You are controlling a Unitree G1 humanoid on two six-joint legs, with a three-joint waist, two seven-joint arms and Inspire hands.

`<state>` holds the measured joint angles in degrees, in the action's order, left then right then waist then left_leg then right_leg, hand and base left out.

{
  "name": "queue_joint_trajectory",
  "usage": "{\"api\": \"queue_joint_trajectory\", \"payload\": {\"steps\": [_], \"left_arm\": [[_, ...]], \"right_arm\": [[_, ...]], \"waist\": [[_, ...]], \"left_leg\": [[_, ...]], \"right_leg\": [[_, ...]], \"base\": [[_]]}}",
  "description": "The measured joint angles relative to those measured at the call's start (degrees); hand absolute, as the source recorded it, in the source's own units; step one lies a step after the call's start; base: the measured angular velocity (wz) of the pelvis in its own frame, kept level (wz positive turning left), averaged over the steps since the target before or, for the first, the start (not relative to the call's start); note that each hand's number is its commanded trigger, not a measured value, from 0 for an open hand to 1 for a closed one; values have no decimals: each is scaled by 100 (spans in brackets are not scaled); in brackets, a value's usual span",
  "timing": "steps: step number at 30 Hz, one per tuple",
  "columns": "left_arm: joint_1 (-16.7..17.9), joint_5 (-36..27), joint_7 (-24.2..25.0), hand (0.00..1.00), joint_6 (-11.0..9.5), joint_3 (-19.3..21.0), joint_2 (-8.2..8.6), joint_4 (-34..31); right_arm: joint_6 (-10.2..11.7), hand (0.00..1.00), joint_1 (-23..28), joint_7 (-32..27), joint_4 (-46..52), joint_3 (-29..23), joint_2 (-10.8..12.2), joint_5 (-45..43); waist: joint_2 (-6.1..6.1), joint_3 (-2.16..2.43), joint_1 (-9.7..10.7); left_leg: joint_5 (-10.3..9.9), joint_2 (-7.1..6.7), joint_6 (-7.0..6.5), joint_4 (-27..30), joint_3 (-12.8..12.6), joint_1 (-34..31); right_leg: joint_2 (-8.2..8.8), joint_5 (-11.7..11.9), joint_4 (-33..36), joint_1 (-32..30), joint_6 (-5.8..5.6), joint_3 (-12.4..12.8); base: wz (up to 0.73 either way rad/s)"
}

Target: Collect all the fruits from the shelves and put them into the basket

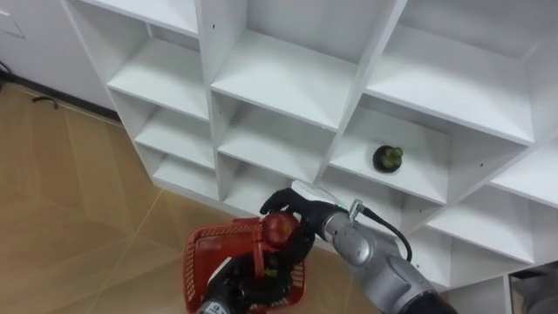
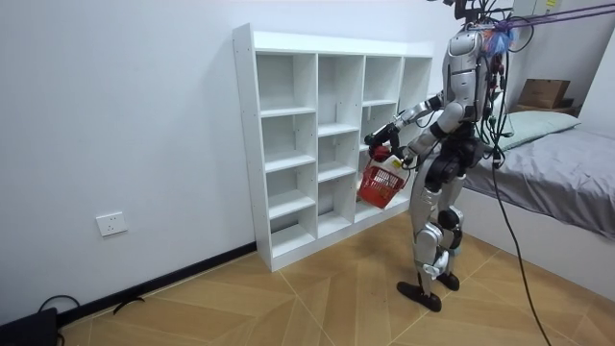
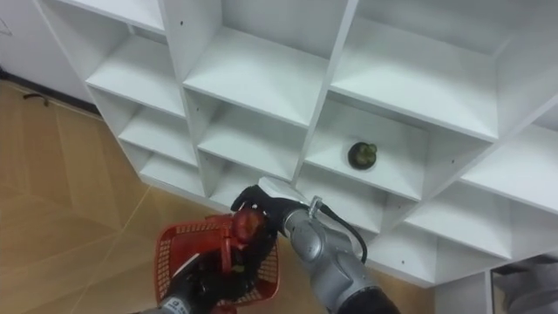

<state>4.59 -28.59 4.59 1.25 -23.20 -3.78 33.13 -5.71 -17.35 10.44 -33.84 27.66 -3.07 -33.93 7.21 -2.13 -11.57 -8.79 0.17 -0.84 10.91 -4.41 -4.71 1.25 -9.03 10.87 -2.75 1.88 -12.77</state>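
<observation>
Left eye view puts the round red fruit [image 1: 279, 228] in the right hand [image 1: 298, 216], whose dark fingers are curled round it from above, directly over the red plastic mesh basket [image 1: 202, 249]. The left hand [image 1: 237, 286] carries that basket, its fingers wrapped about the upright handle as far as I can tell. A dark green round fruit [image 1: 388, 158] sits alone in a compartment of the white cube-shelf closet [image 1: 270, 78], up and to the right of the right hand and well apart from it. Room view has the robot standing upright close before the closet, with the basket hanging tilted in front of it.

The red fruit looks firm, smooth-skinned and fairly light, so it probably slips and rolls easily and would bruise if dropped. It is better lowered near the basket floor before the fingers let go. The green one likely handles the same way. With a shelf board overhead, I judge it best approached from the front, fingers closing round its widest part with the thumb opposite. The basket seems light and free to swing, so fruit may roll to its low side.
</observation>
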Motion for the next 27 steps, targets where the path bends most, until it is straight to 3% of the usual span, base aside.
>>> {"api": "queue_joint_trajectory", "payload": {"steps": [5, 27], "left_arm": [[-6, 0, -9, 100, 10, 0, 9, 77], [-16, -4, -9, 100, 12, 53, 52, 101]], "right_arm": [[0, 0, 0, 0, 1, 34, 14, -1], [-1, 0, -1, -36, 27, 30, 51, 2]], "waist": [[44, -14, 0], [16, -5, -1]], "left_leg": [[-1, 1, -1, 21, 8, -14], [-3, 9, -1, 66, 24, -45]], "right_leg": [[-3, 4, 3, -4, 4, -3], [-6, 13, 25, -18, 15, -16]], "base": [[0], [0]]}}
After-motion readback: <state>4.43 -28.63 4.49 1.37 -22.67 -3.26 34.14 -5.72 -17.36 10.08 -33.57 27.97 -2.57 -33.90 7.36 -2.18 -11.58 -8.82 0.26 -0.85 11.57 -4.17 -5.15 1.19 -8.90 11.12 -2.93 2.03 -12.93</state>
